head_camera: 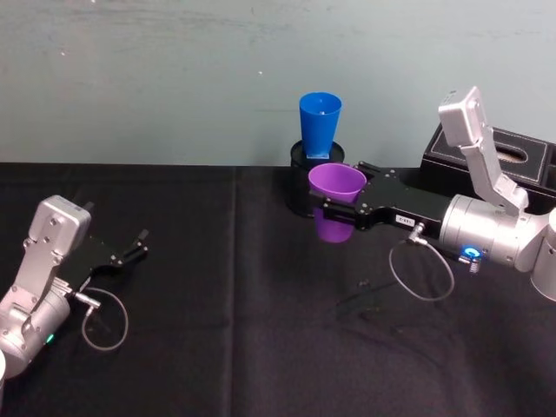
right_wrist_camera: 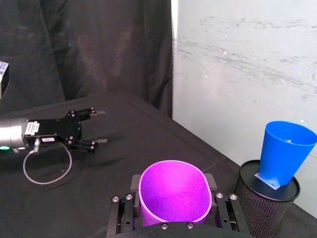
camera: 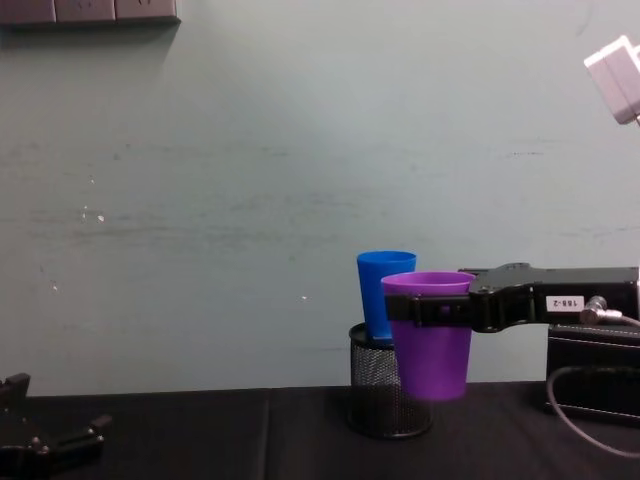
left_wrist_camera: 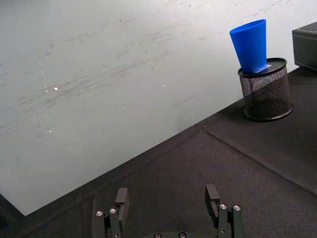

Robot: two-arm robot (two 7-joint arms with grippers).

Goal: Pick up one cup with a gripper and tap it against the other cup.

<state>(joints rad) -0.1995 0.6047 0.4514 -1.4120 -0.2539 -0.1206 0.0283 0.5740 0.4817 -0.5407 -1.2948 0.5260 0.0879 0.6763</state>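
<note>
— The purple cup [camera: 432, 340] was up off the table [head_camera: 217, 330], upright, clamped below its rim by the right hand [head_camera: 339, 193]!
— And the blue cup [head_camera: 320, 122]?
— It stood on the mesh pen holder [camera: 378, 400] just behind, with a small gap between the cups.
— And the left hand [head_camera: 130, 248]?
— Low at the table's left, fingers spread wide, holding nothing.
</note>
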